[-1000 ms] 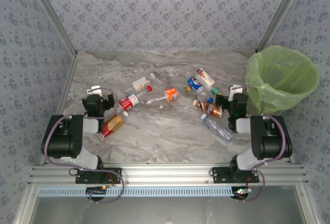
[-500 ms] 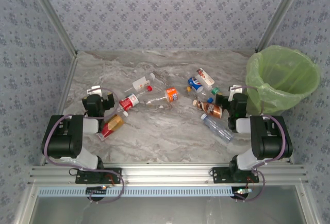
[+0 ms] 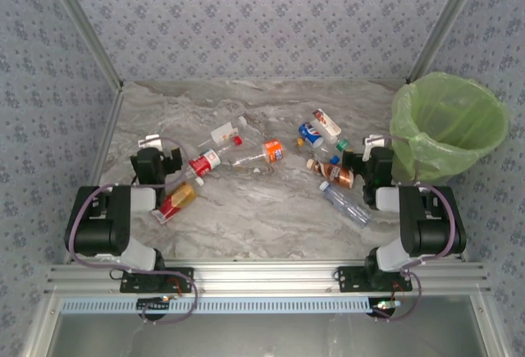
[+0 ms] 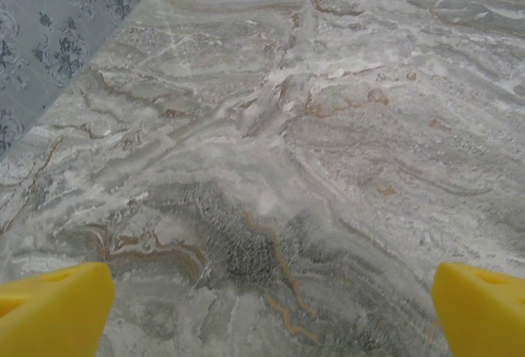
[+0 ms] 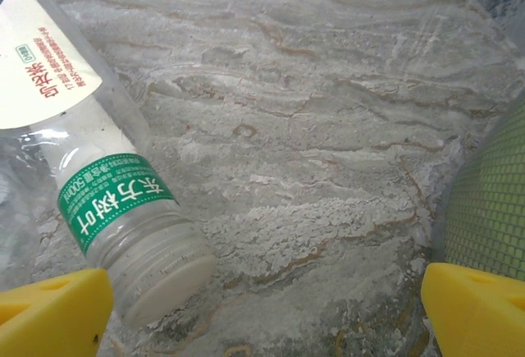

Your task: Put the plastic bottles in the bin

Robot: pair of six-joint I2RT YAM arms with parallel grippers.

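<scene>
Both arms have stayed in place, left hand and right hand wide and empty, bottles scattered on the desk, bin far right, nothing grabbed yet.

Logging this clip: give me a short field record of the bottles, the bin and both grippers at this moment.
bottles: about nine, lying on the table
bin: far right, upright, green liner
left gripper: open, over bare table
right gripper: open, beside the bin
green-labelled bottle: lying just ahead of the right gripper, cap toward it
progress: no bottle gripped
</scene>
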